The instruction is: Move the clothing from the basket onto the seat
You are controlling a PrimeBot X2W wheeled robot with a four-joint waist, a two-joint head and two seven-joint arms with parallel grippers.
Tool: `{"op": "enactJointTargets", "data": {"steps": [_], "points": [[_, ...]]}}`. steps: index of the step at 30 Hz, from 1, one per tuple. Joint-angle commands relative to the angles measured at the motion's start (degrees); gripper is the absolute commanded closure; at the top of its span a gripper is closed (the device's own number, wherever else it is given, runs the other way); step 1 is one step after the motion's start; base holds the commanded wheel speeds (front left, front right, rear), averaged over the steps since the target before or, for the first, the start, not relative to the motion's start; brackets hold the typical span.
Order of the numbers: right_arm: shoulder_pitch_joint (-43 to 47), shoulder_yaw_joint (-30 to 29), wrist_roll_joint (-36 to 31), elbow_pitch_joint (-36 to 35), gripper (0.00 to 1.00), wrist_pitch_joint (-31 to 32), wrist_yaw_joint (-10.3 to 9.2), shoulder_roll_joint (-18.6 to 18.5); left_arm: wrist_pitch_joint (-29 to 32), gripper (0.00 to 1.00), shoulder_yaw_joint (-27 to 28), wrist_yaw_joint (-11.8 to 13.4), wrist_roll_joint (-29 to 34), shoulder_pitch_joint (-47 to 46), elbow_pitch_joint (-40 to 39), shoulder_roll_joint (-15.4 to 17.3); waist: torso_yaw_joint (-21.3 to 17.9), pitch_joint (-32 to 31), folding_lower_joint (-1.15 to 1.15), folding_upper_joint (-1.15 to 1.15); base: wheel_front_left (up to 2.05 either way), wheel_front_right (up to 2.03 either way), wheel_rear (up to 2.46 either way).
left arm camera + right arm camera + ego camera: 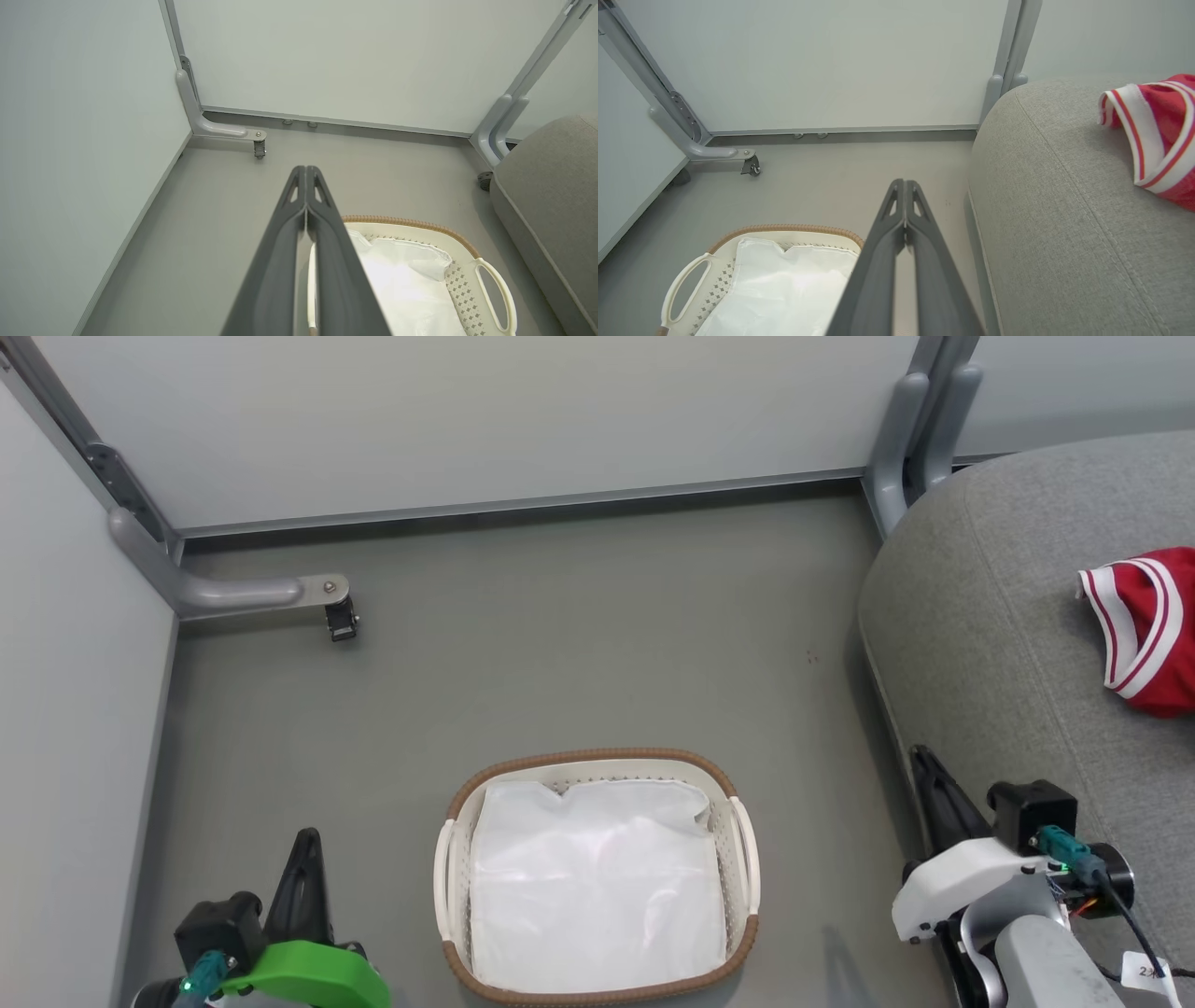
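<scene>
**Basket down to its sheet, red cloth up on the seat**

Both grippers hang low with their fingers pressed together and nothing between them. The left gripper point(308, 840) sits at 9 o'clock of the basket point(588, 756); the right gripper point(922, 761) sits at 3 o'clock of it, just beside the front edge of the seat point(990, 616).

Look inside the basket — just a flat white sheet point(597, 887) across the bottom, with no red cloth on it. Its handles stand at 9 and 3; its near end is within the frame, and its long axis runs 9 to 3.

The red garment point(1144, 625) with white-striped trim lies on the seat, at about 2 o'clock from the right gripper and well apart from it. Its striped edge runs roughly 12 to 6; the rest runs off the picture, so I cannot tell whether a second piece lies beyond.

The right arm is plainly the nearer; the left has the whole basket in between. My read — nothing is left to lift out, and the job looks done or all but.
</scene>
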Motion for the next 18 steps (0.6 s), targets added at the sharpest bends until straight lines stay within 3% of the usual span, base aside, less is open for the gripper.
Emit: {"op": "enactJointTargets", "data": {"steps": [1, 18], "points": [[-0.8, -0.7, 2.7, -0.9, 1.00, 0.7, 0.00, -0.4, 0.6, 1.00, 0.7, -0.2, -2.5, -0.7, -0.7, 0.1, 0.0, -0.1, 0.00, 0.00, 0.00, 0.00, 0.00], [1.1, -1.7, 21.2, -4.1, 1.00, 4.8, -0.01, -0.4, 4.9, 1.00, 2.2, -1.1, -19.5, -1.4, -2.4, 0.2, -0.1, -1.0, 0.00, 0.00, 0.00, 0.00, 0.00]]}}
